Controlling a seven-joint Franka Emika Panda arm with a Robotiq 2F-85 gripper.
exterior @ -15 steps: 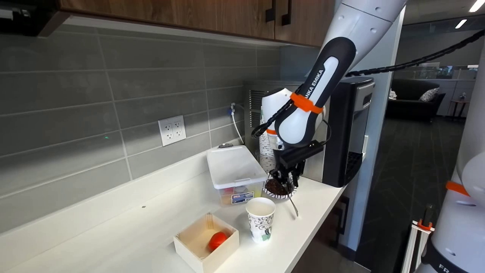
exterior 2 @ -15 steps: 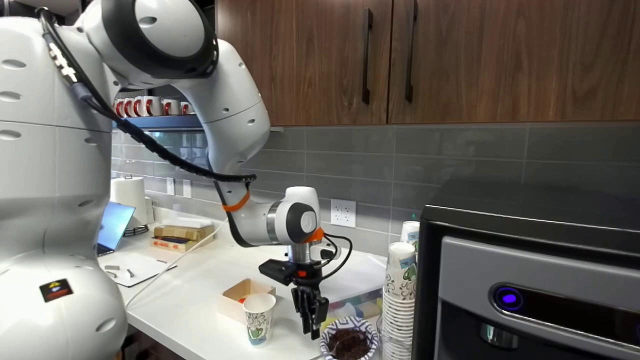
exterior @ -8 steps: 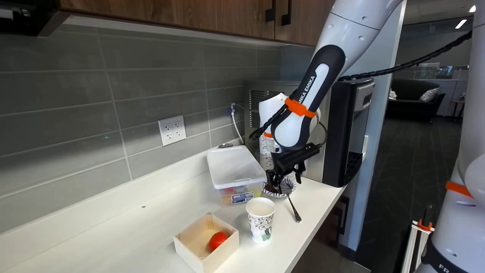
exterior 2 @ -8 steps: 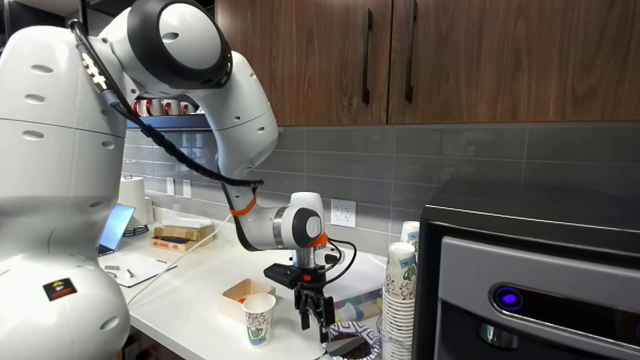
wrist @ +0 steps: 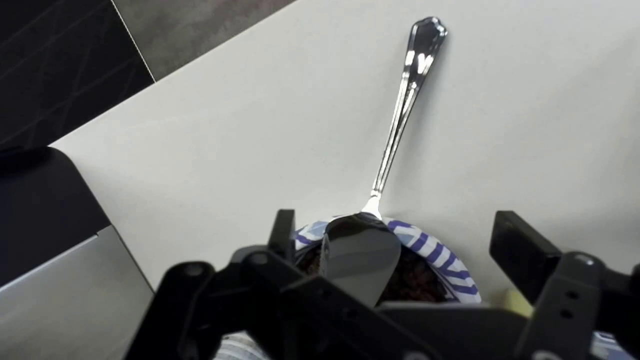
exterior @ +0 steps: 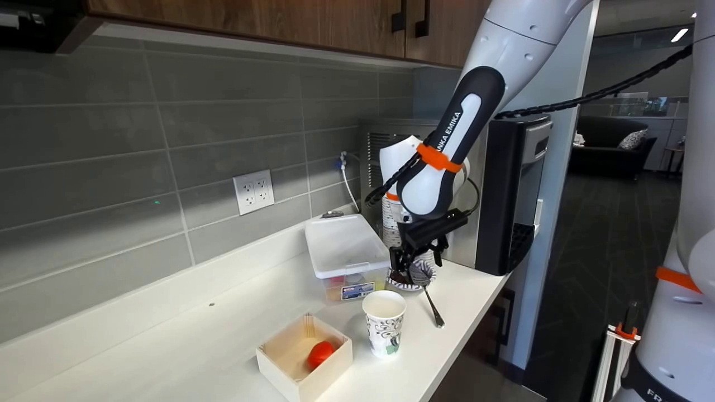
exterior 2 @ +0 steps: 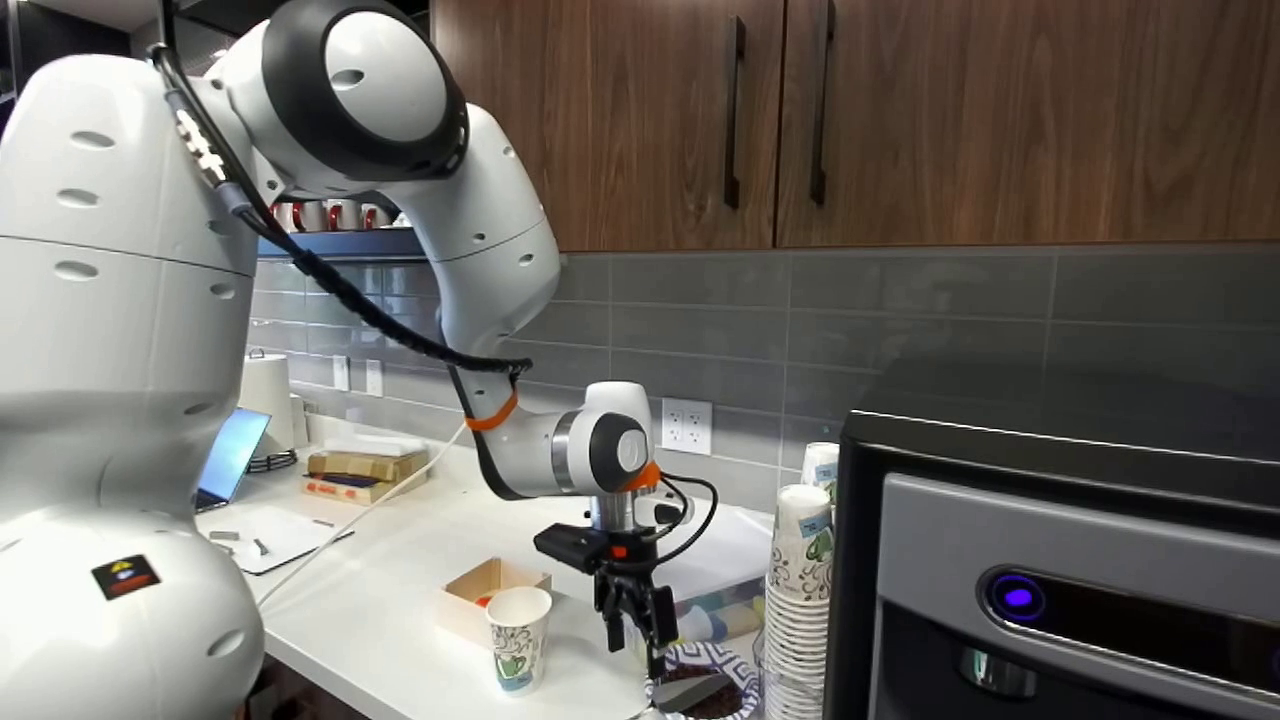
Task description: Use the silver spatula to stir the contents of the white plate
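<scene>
The silver spatula [wrist: 362, 247] lies loose, its broad blade over the white plate and its handle slanting down onto the counter; the handle [exterior: 433, 308] also shows in an exterior view. The white plate [wrist: 452, 267] is a small round dish with a purple-blue patterned rim and dark reddish-brown contents. In an exterior view the blade [exterior 2: 692, 690] covers part of that dish [exterior 2: 742, 672]. My gripper [wrist: 397, 235] is open above the dish, one finger on each side of the blade, holding nothing. Its fingers hide the dish's near part in the wrist view.
A patterned paper cup [exterior: 384, 326] and a wooden box [exterior: 299, 365] with a red object stand nearby. A lidded clear tub [exterior: 349, 245] is beside the dish. Stacked cups [exterior 2: 797, 620] and a large machine [exterior 2: 1060, 560] stand close by. The counter edge [exterior: 475, 324] runs near the handle.
My jaws have spread and let go of the spatula. It has turned and settled with its blade flat across the dish. The gripper has shifted slightly towards the tub.
</scene>
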